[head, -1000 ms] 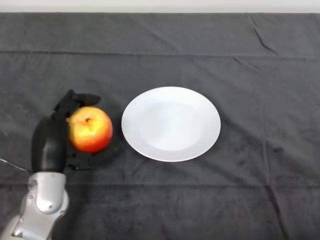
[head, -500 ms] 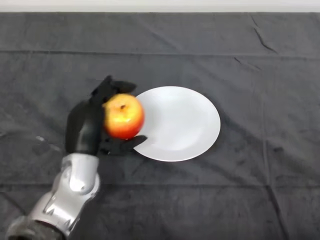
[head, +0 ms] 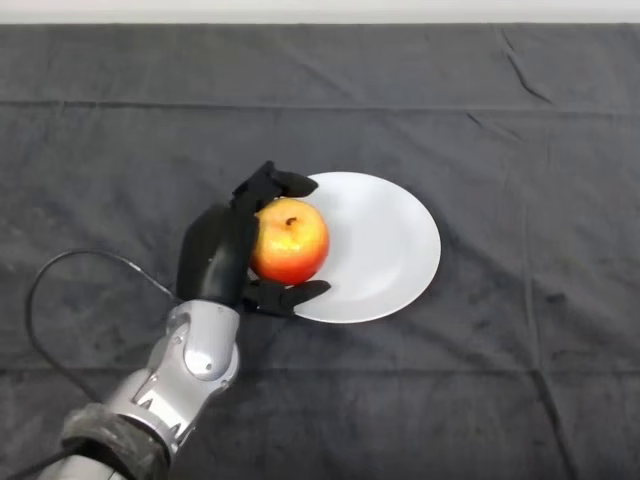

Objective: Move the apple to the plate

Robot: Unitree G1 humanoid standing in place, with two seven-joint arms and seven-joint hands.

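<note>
Dark cloth [head: 520, 380] – robot hand [head: 218, 255] curled round apple [head: 290, 243], over plate [head: 395, 250] left edge.

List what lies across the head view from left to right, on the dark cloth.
Silver-grey arm → black left hand, curled round the red-and-yellow apple → round white plate, whose left part the apple overlaps.
</note>
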